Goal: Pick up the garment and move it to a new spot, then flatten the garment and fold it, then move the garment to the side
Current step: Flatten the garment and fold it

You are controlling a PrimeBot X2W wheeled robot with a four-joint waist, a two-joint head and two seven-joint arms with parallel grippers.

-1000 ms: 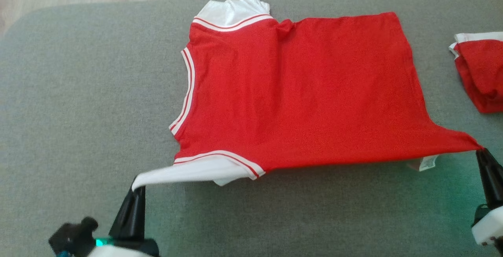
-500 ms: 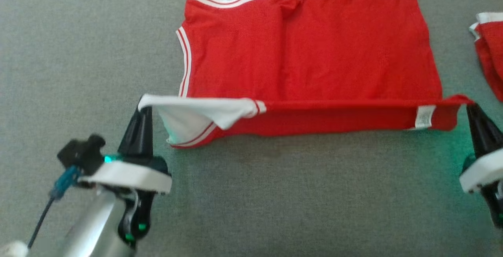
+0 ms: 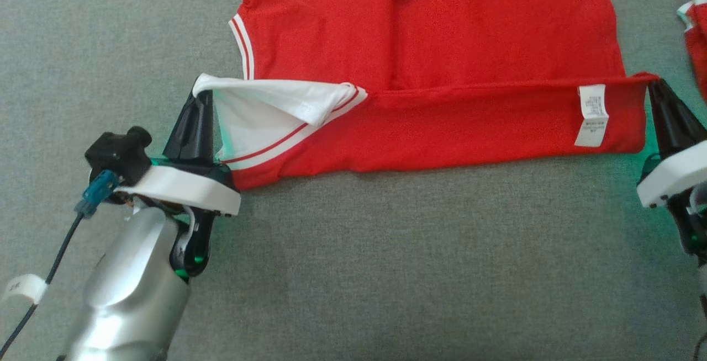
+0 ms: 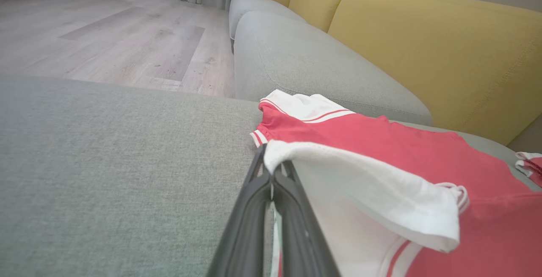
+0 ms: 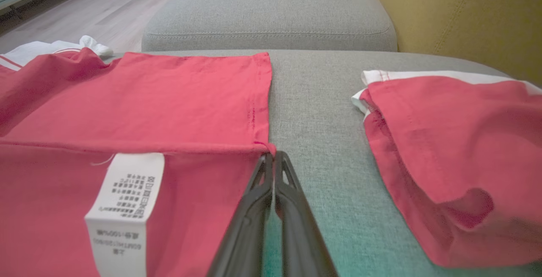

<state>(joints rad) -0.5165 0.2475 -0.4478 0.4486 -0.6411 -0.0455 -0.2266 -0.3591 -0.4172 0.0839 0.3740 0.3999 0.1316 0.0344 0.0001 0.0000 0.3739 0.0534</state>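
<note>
1. The red garment [image 3: 431,35] lies spread on the grey cushion [image 3: 386,272], with its near edge raised so the inner side and its care label [image 3: 591,115] show
2. The left gripper [image 3: 201,95] is clamped on the rim of the white sleeve [image 3: 265,101] at the left end of that raised edge
3. The right gripper [image 3: 654,86] is pinched tight on the red hem corner at the right end
4. Between them the edge runs taut and nearly straight
5. A second garment [image 5: 457,150], red and white, sits apart to the right; it seems loosely folded, though the frame cuts it off
6. A yellow backrest [image 4: 423,48] stands behind
</note>
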